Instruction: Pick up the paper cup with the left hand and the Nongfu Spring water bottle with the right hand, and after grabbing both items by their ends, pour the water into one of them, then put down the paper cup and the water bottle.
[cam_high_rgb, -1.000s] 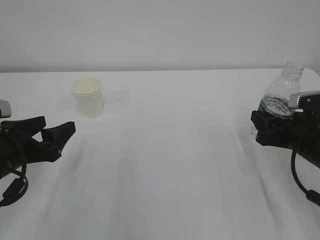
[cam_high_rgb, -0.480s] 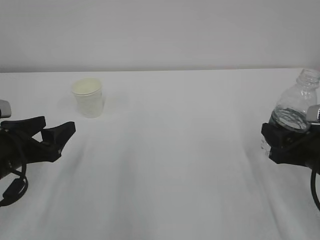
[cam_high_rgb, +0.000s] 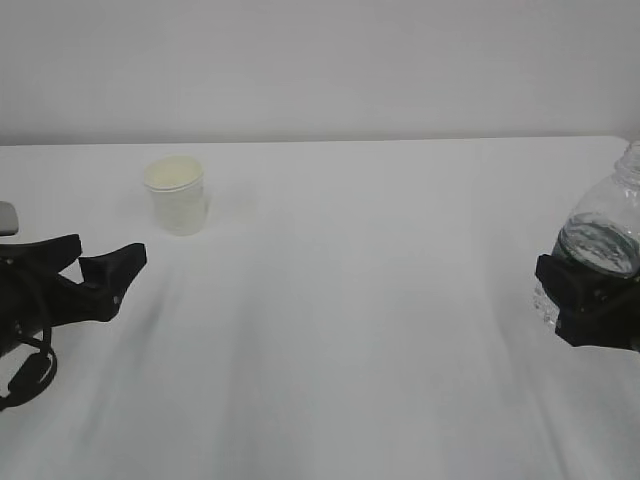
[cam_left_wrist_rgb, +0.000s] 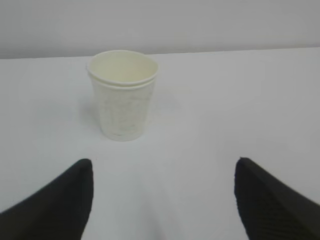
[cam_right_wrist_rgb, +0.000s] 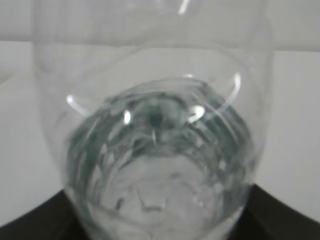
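Left wrist view: two black fingertips (cam_left_wrist_rgb: 55, 200) of the left hand (cam_left_wrist_rgb: 162, 200) spread wide at the bottom corners, nothing between them but bare white table (cam_left_wrist_rgb: 235, 100); beyond the gap, standing upright and apart from both tips, the paper cup (cam_left_wrist_rgb: 123, 95), white with a rolled rim and cream inside, slightly left of centre; empty as far as can be seen.

Exterior view: left hand (cam_high_rgb: 95, 265) low at the left edge, jaws a little wider apart than a second ago, aimed toward the paper cup (cam_high_rgb: 176, 194) but well short of it; cup unmoved on the table.

Right wrist view: blocky black fingers of the right hand (cam_right_wrist_rgb: 160, 220) closed around the lower body of the Nongfu Spring water bottle (cam_right_wrist_rgb: 155, 150), clear ribbed plastic filling the frame, water (cam_right_wrist_rgb: 155, 130) pooled in the lower part; label not visible here.

Exterior view again: right hand (cam_high_rgb: 590, 300) at the far right edge, gripping the bottle (cam_high_rgb: 605, 235) upright, carried further right and lower than a second ago, neck now cut off by the frame edge.

Judgement: bottle secured, cup not yet grasped; left jaws widening probably in readiness to close on the cup; pouring some way off.
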